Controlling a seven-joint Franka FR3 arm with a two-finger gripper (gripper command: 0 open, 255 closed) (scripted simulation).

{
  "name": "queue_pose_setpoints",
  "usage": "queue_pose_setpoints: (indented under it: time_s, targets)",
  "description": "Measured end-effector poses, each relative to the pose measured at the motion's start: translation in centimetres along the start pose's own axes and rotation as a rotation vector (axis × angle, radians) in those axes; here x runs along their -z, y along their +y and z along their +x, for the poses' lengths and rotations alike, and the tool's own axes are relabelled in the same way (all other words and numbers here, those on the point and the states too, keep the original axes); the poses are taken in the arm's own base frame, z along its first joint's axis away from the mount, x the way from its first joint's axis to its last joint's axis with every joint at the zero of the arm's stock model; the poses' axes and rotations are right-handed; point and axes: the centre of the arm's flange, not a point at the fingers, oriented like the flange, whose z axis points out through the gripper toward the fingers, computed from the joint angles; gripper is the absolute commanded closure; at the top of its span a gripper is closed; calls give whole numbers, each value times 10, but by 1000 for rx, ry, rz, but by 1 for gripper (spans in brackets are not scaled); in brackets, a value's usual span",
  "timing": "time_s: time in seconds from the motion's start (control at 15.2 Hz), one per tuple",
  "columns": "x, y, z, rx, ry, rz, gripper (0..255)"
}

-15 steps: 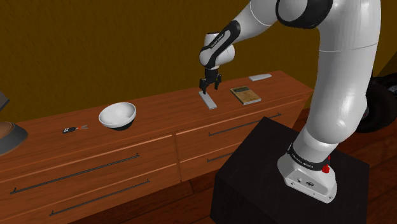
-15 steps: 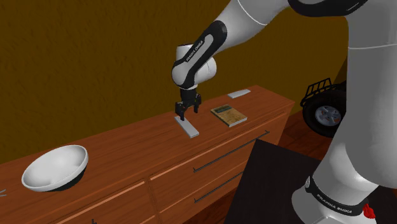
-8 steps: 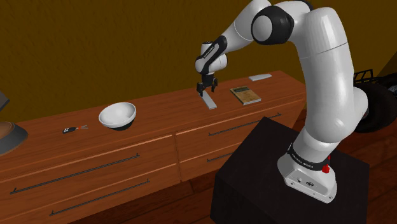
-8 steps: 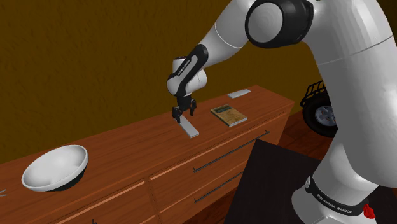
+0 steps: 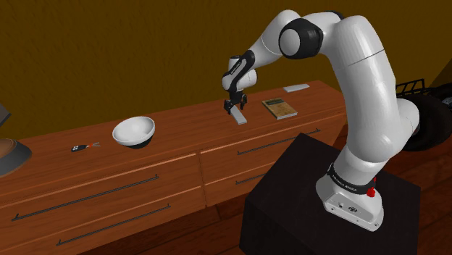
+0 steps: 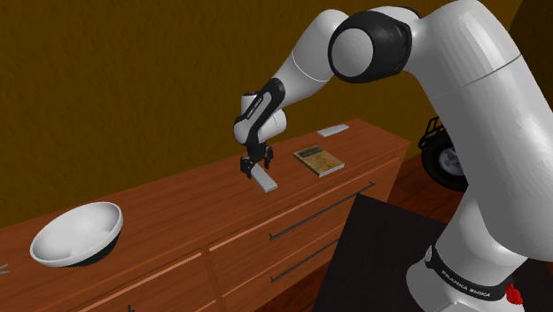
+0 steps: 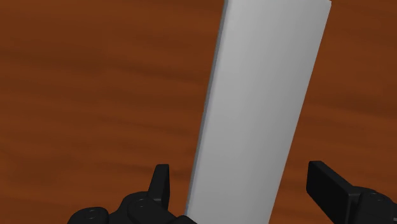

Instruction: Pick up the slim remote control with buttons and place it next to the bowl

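The slim remote [image 5: 238,114] is drawn as a plain light grey slab with no buttons showing. It lies flat on the wooden dresser top [image 5: 181,127], right of the middle in the shoulder view. My black gripper [image 5: 233,107] hangs open just over its far end, tilted. In the second exterior view the gripper [image 6: 253,167] stands at the remote's [image 6: 266,181] back end. The wrist view has the remote [image 7: 261,108] running between my gripper's [image 7: 242,178] spread fingers, which do not touch it. The white bowl [image 5: 134,131] [image 6: 77,233] stands well to the shoulder view's left.
A brown book-like pad [image 5: 279,108] lies just right of the remote, with a small grey flat piece [image 5: 296,88] behind it. A small black key fob [image 5: 77,148] sits left of the bowl. My black stand [image 5: 290,210] is in front of the dresser; a toy truck wheel [image 5: 427,116] is at far right.
The hand has come down and slightly toward the remote's far end while the upper arm swung lower and back. The fingers stayed apart; the remote has not moved.
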Motion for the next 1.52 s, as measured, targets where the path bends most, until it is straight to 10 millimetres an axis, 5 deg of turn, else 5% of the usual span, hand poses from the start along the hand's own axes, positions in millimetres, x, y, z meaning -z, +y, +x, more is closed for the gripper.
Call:
queue_pose_setpoints:
  time_s: [0.46,0.53,1.19,1.52]
  targets:
    - [-4,1,0,0,0,0,0]
    - [-4,1,0,0,0,0,255]
    - [-4,1,0,0,1,0,255]
    - [18,2,1,0,0,0,255]
